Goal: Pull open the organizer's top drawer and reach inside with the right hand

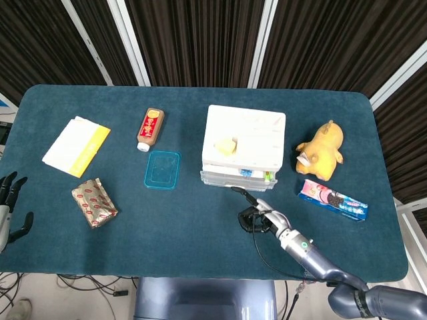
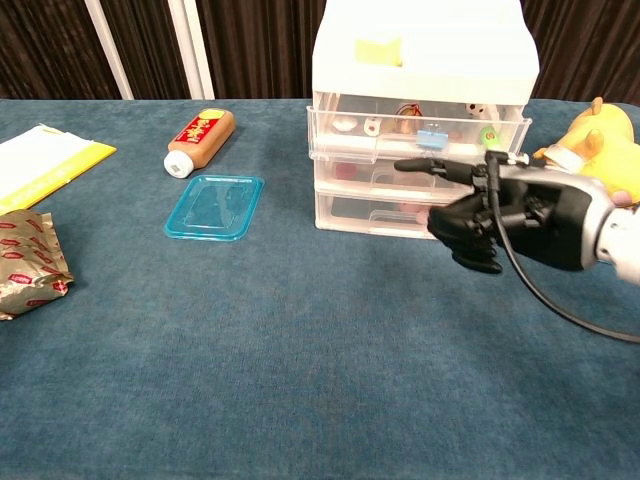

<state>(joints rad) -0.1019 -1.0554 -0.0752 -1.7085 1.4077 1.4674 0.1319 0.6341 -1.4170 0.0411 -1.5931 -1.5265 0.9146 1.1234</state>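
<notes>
- Three stacked drawers make up the organizer [image 1: 243, 148], a white-topped unit of clear plastic that is set near the middle of the blue tabletop [image 1: 187, 220], with a yellow plush toy [image 1: 322, 149] to one side and a teal lid [image 1: 163, 169] to the other.
- Small bright items can be seen through the clear front of the top drawer [image 2: 415, 128], which is pulled partly open (a yellow note is stuck on the lid).
- Light, stiff and rather slippery plastic is to be expected; the whole unit could slide if the drawer is tugged hard.
- Hold is best taken at the middle of the drawer's front lip, hooked from beneath by a fingertip.
- Nothing is gripped by the right hand [image 2: 500, 208]: one finger is extended toward the drawer fronts, the rest are curled in.
- Nothing is held by the left hand [image 1: 9, 207], its fingers apart at the tabletop's edge.
</notes>
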